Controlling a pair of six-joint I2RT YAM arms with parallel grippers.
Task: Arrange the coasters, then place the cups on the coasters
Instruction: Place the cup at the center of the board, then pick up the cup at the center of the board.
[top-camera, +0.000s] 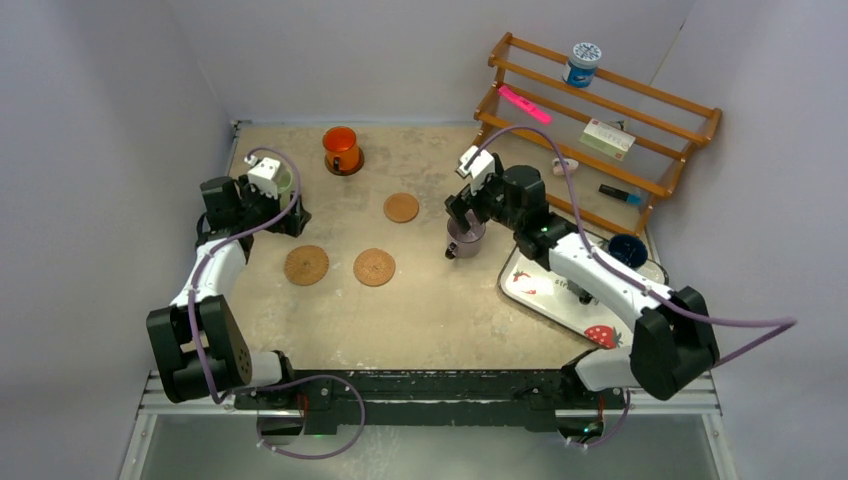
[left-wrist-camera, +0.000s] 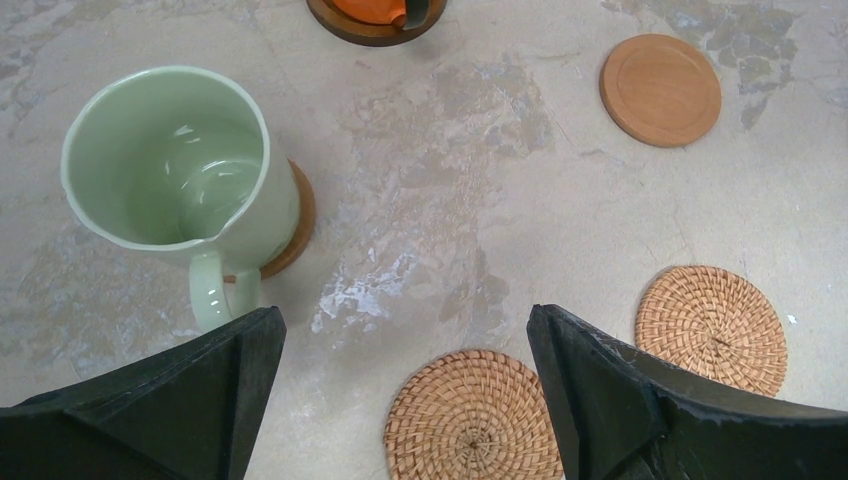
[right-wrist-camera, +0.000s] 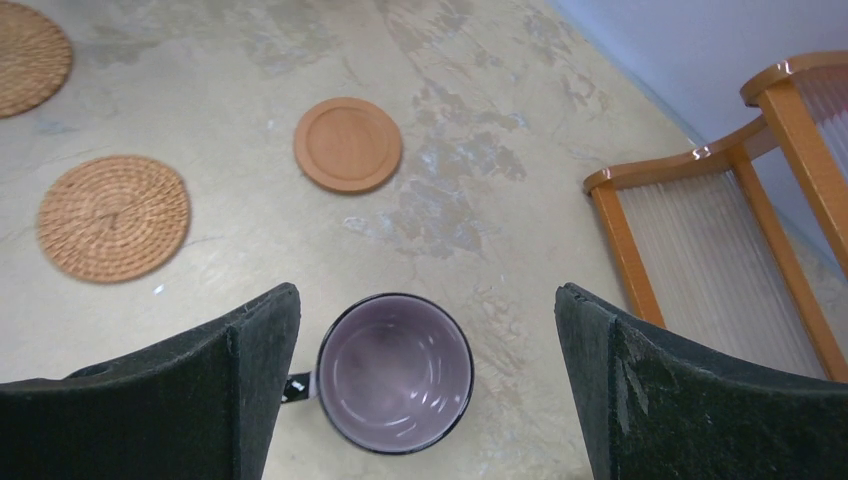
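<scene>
A pale green cup (left-wrist-camera: 170, 160) stands on a brown wooden coaster (left-wrist-camera: 298, 215), just ahead and left of my open left gripper (left-wrist-camera: 405, 320), which holds nothing. An orange cup (top-camera: 341, 148) sits on a dark coaster (left-wrist-camera: 360, 30) at the back. Two woven coasters (top-camera: 306, 265) (top-camera: 374, 267) and one wooden coaster (top-camera: 401, 207) lie bare mid-table. My right gripper (right-wrist-camera: 428, 300) is open above a purple-grey cup (right-wrist-camera: 395, 372), which stands on the bare table between the jaws, nearer the left one. A dark blue cup (top-camera: 627, 248) stands at the right, by the tray.
A white strawberry-print tray (top-camera: 540, 290) lies at the right under my right arm. A wooden shelf rack (top-camera: 600, 110) stands at the back right with a blue-and-white tub (top-camera: 583, 63) and small items on it. Walls close in the left and back.
</scene>
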